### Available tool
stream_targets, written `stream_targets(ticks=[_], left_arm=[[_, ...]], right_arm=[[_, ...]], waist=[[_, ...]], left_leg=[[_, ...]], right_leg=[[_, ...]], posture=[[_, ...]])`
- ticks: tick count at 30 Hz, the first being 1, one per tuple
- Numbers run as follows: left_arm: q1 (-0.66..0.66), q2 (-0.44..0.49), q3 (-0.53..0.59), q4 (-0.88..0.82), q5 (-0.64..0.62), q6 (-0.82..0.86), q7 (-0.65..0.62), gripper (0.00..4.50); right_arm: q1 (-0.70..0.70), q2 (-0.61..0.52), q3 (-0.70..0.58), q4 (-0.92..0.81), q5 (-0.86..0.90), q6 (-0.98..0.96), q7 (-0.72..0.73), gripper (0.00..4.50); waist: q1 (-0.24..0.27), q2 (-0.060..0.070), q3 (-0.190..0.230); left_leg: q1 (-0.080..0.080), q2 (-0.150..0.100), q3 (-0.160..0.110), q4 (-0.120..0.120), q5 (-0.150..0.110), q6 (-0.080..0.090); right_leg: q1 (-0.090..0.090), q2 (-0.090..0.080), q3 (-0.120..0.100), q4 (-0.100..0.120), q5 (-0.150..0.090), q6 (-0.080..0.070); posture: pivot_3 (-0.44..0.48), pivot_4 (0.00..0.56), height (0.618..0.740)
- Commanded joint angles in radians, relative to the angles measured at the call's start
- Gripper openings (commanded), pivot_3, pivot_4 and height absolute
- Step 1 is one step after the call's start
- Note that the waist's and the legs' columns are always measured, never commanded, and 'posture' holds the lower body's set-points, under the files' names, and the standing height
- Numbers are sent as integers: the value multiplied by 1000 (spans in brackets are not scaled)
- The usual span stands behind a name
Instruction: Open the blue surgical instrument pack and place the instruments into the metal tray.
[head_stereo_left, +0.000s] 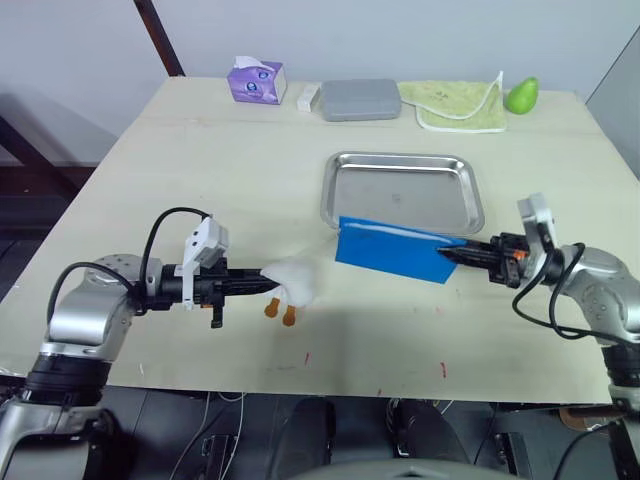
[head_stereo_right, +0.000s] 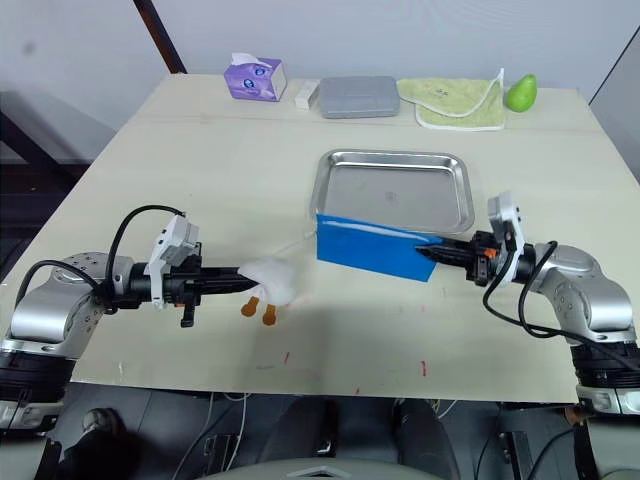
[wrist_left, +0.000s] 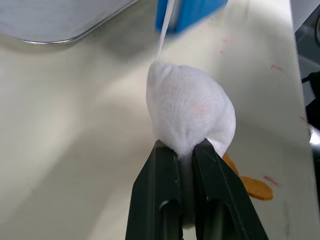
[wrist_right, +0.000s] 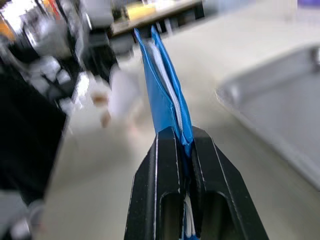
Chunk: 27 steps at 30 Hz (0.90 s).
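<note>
Holding the bright blue flat surgical instrument pack (head_stereo_left: 395, 250) by its right corner, our right gripper (head_stereo_left: 452, 254) has both black fingers squeezed tight on the edge. The pack hangs just in front of the shiny silver rectangular metal tray (head_stereo_left: 401, 188), its far edge over the tray's near rim, above the pale wooden table (head_stereo_left: 230, 170).

Our left gripper (head_stereo_left: 268, 285) is pinched on a soft white cloth lump (head_stereo_left: 293, 278), next to two small orange bits (head_stereo_left: 279, 312). A thin white strip (wrist_left: 165, 27) runs from the lump toward the pack; we think it joins them, but the view is too blurry to be sure.

The pack looks thin and bendy, like folded paper, and light. The tools inside may slide and make it sag. We should hold it by the folded edges, not the middle.
</note>
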Motion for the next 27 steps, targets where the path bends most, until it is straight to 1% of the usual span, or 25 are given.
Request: stream_targets(ticks=[1, 7, 9, 13, 16, 20, 27], left_arm=[[23, 21, -4, 13, 52, -49, -3, 19], [23, 38, -10, 40, 96, -107, -25, 19], [6, 34, -3, 42, 89, -104, -23, 19], [-74, 40, -9, 82, 120, -134, -29, 19], [-138, 42, -32, 133, 175, -183, -32, 19], [-233, 23, -73, 200, 247, -255, -20, 19], [-331, -11, -146, 285, 332, -367, -39, 19]], right_arm=[[-44, 7, -118, -51, 173, 113, -46, 0], [-79, 17, -196, -56, 317, 233, -118, 0], [-64, 0, -159, -77, 257, 202, -98, 0], [-26, -8, -86, -101, 152, 137, -62, 0], [-11, -6, -52, -100, 90, 84, -43, 0], [16, -12, 0, -85, -6, -3, -17, 0], [67, -17, 72, -44, -140, -143, 27, 0]], waist=[[0, 0, 0], [1, 0, 0], [1, 0, 0], [2, 0, 0], [1, 0, 0], [0, 0, 0], [1, 0, 0]], left_leg=[[0, 0, 0, 0, 0, 0], [0, 0, 0, 0, 0, 0], [0, 0, 0, 0, 0, 0], [-1, 0, 0, 0, 0, 0], [-1, 0, 2, 0, 0, 0], [-1, 0, 5, 0, 0, 0], [-1, 0, 8, 0, 0, 0]], right_leg=[[0, 0, 0, 0, 0, 0], [0, 0, 0, 0, 0, 0], [0, 0, 0, 0, 0, 0], [-1, 0, -1, 0, 0, 0], [-1, 0, 0, 0, 0, 0], [-1, 0, 0, 0, 0, 0], [-1, 0, 0, 0, 0, 0]], posture=[[0, 150, 736], [0, 150, 736], [0, 150, 736], [0, 150, 736], [0, 150, 736], [0, 150, 736], [0, 150, 736]])
